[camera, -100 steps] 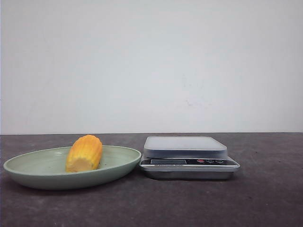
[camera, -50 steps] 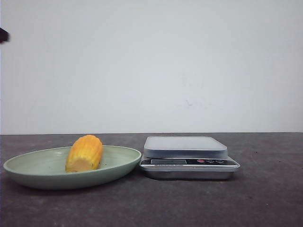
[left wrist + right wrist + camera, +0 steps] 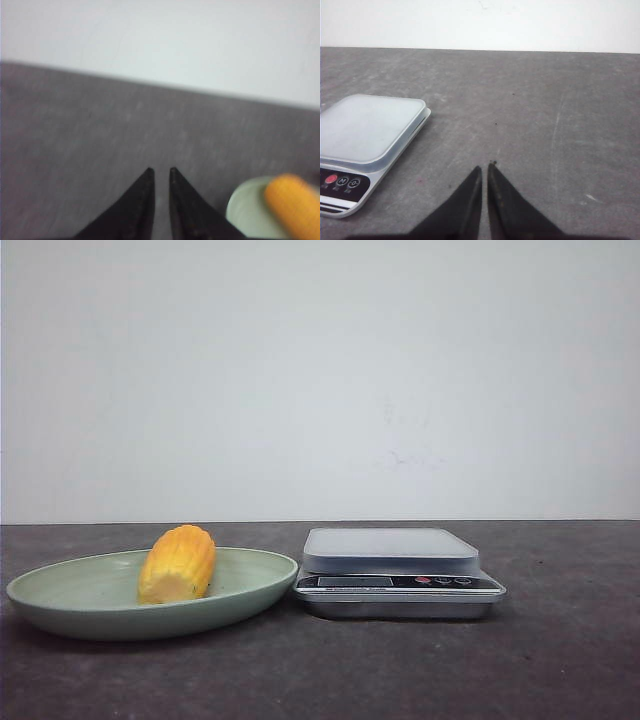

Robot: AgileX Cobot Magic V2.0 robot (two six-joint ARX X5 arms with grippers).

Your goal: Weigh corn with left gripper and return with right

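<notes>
You see the dark table carrying a green plate just left of the kitchen scale. The corn lies on that plate. Your left hand and right hand both have fingers nearly together, holding nothing.

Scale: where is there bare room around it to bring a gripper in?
The scale platform is bare, and the table to its right and in front is open. Its left side is tight: the plate rim nearly touches it, with the corn lying on that plate.
</notes>
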